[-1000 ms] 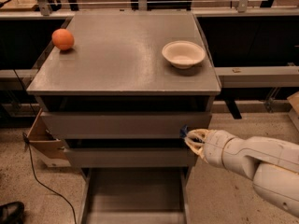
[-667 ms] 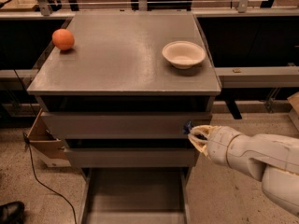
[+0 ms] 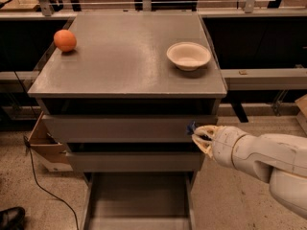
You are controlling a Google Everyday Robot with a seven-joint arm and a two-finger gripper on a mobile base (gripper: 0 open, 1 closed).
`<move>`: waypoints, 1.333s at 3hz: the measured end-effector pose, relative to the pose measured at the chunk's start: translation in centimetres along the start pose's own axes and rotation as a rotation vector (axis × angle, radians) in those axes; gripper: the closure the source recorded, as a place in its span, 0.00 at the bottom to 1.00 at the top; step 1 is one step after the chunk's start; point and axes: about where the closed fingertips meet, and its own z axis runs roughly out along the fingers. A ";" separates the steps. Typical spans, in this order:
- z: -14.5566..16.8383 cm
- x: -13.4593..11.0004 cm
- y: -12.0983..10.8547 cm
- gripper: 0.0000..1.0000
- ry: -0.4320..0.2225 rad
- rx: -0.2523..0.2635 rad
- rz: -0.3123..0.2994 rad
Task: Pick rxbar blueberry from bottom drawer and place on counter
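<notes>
My gripper (image 3: 199, 137) is at the right end of the grey drawer fronts, below the counter's (image 3: 129, 56) front right corner. Its pale fingers are closed around a small dark blue piece, the rxbar blueberry (image 3: 192, 127), of which only an end sticks out above the fingertips. The bottom drawer (image 3: 139, 200) is pulled out below, and its flat grey floor shows nothing on it. The white arm reaches in from the right edge.
An orange fruit (image 3: 64, 40) sits at the counter's back left and a white bowl (image 3: 188, 55) at its right. A cardboard box (image 3: 43, 145) stands left of the cabinet. A black cable (image 3: 43, 188) runs over the floor. Wooden tabletops lie behind.
The gripper with the blue bar has shifted slightly up beside the drawer fronts. Nothing else has moved.
</notes>
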 end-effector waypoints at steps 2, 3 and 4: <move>-2.9 -8.2 -5.8 1.00 -0.050 0.147 -0.157; -3.2 -12.5 -7.6 1.00 -0.089 0.186 -0.231; -1.8 -16.3 -8.8 1.00 -0.144 0.187 -0.276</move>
